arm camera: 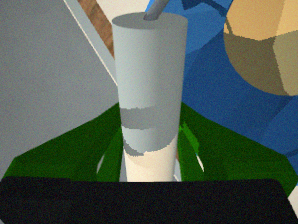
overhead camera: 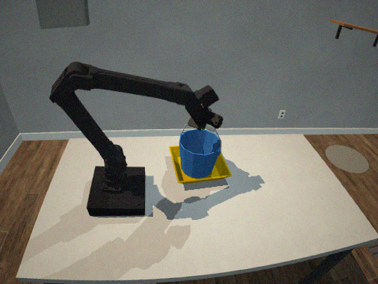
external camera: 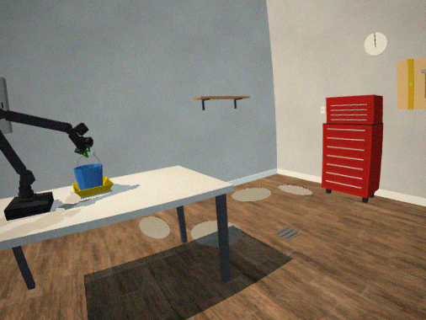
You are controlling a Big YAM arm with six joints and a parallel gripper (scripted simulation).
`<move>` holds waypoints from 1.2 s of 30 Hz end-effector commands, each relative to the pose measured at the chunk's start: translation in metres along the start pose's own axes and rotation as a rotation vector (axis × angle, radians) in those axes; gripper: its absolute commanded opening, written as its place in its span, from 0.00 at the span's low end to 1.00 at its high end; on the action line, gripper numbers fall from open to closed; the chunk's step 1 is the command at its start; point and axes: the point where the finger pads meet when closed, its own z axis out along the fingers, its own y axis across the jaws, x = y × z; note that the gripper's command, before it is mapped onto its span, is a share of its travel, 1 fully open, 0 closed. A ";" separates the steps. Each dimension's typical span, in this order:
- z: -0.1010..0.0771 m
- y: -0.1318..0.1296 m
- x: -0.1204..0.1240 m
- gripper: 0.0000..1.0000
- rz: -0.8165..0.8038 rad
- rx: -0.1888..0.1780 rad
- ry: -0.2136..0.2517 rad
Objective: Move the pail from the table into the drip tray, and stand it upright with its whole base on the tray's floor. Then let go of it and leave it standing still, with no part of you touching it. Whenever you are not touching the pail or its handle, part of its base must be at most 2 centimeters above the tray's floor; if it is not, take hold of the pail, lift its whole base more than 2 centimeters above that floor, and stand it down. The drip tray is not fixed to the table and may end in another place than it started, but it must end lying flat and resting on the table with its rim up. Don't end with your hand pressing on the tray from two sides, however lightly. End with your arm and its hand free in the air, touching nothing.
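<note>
The blue pail (overhead camera: 199,152) stands upright inside the yellow drip tray (overhead camera: 199,167) on the white table; it also shows in the exterior view (external camera: 88,176), within the tray (external camera: 93,189). Its thin wire handle is raised above the rim. My gripper (overhead camera: 202,127) is directly above the pail and shut on the handle's grey cylindrical grip (arm camera: 148,83). The wrist view shows green finger pads on either side of this grip, with the blue pail wall (arm camera: 220,63) below. I cannot tell whether the pail's base touches the tray floor.
The arm's black base (overhead camera: 116,190) stands on the table left of the tray. The tray lies flat, rim up, near the table's far middle. A red tool chest (external camera: 353,145) stands far off by the right wall.
</note>
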 end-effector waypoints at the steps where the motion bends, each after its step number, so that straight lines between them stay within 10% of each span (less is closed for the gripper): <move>1: -0.021 0.049 -0.008 0.20 -0.075 -0.119 -0.046; 36: -0.015 0.033 -0.009 0.20 -0.042 -0.073 -0.034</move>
